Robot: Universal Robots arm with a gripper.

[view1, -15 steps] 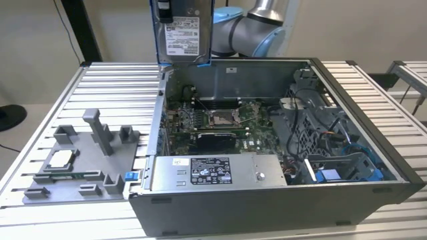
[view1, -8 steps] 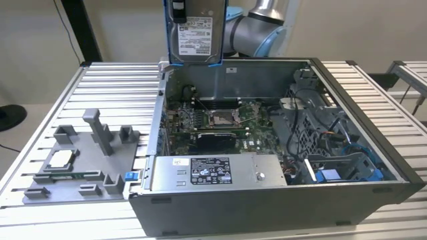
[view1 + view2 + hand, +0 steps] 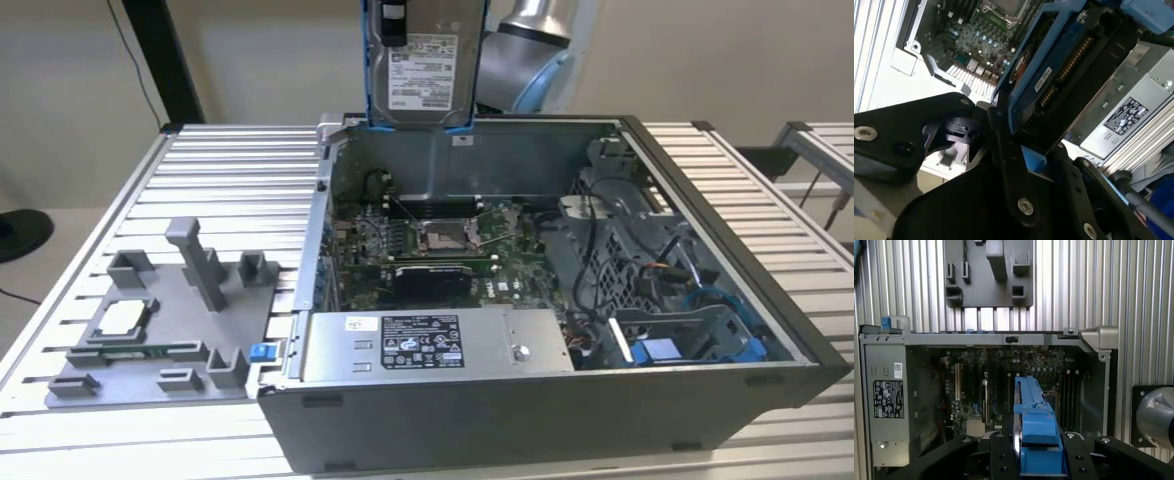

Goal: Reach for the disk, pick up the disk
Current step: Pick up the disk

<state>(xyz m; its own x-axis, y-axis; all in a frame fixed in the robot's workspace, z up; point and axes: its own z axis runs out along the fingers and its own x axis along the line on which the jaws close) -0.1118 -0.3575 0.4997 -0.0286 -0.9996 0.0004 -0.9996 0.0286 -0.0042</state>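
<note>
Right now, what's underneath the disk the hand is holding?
The disk, clamped in the hand, hangs above the open computer case. Under it lies the motherboard; the part directly beneath is covered by the disk.

silver disk [image 3: 424, 62] with white printed label in a blue bracket; grey power-supply box [image 3: 434, 343] with black label; green motherboard [image 3: 441, 240].

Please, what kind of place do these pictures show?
Probably a robot test bench for computer assembly or disassembly: an open computer case on a ribbed metal table, a grey parts fixture beside it, and the gripper holding the disk above the case.
</note>
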